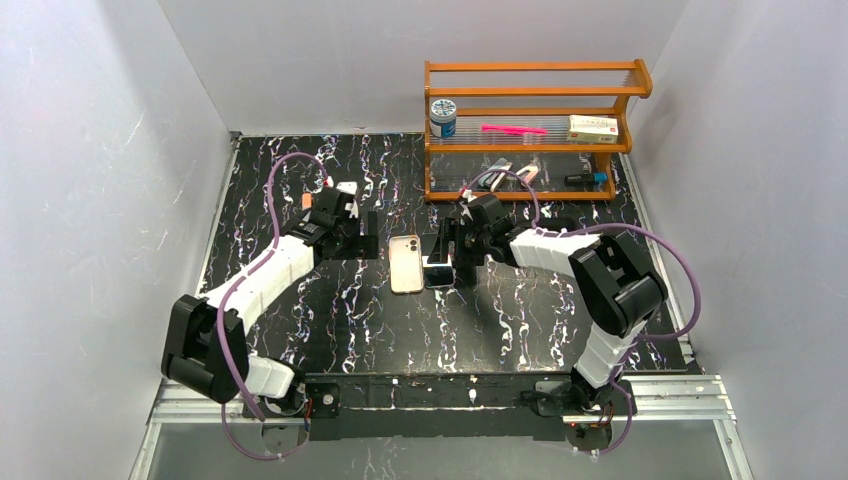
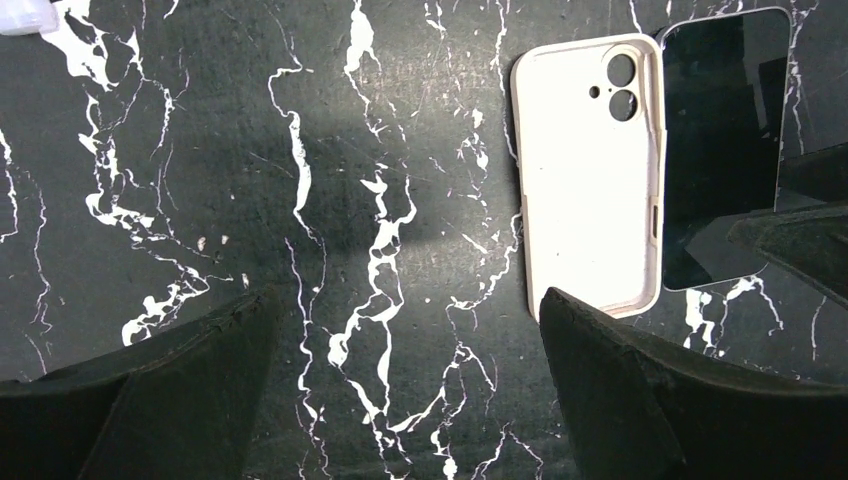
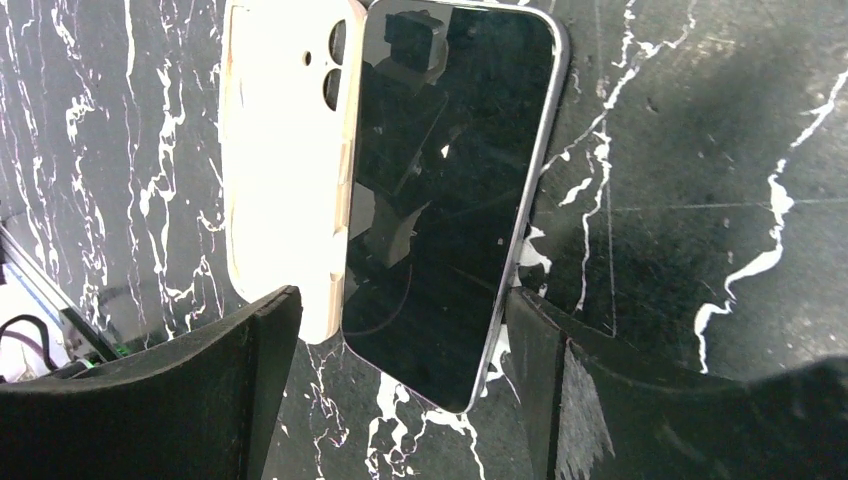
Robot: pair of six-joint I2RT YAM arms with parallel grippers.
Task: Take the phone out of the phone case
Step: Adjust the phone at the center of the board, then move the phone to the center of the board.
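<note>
Left hand [image 2: 400, 300] wide, empty | right hand [image 3: 402, 295] wide, astride phone [image 3: 450, 180] | phone case [image 2: 585, 170] empty, beside phone

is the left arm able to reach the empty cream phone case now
Probably yes: the open left gripper hovers beside the cream phone case, only bare black marbled tabletop between them.
</note>
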